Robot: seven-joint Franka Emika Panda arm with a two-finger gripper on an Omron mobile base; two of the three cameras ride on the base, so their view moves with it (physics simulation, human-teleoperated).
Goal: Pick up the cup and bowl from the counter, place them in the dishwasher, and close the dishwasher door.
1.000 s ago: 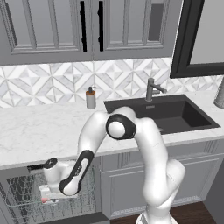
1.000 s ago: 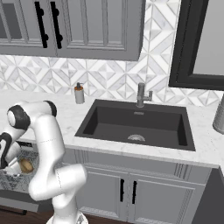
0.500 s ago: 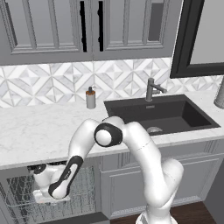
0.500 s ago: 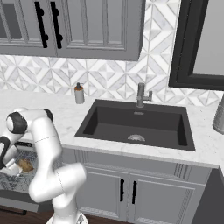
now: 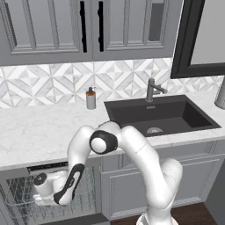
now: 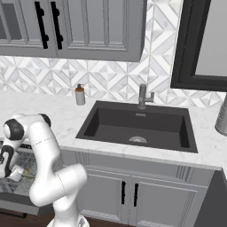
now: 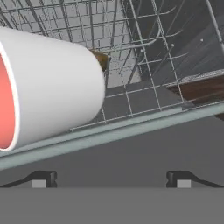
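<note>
Grey cabinets frame the marble counter (image 5: 39,132), and below it the gripper (image 7: 111,178), jaws wide and holding nothing, hovers by the cup (image 7: 52,87) lying at nine o'clock in the dishwasher (image 5: 26,197) rack, so door-closing likely comes next.

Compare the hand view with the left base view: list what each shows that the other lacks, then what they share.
Hand view alone: the cup lying on its side with its red-pink inside facing the camera, a sliver of the brown bowl behind it, and the gripper with its two tips set wide apart and nothing between them. Left base view alone: the counter, the dark sink, the faucet, the soap dispenser and the upper cabinets. Shared: the dishwasher's grey wire rack, open below the counter.
</note>
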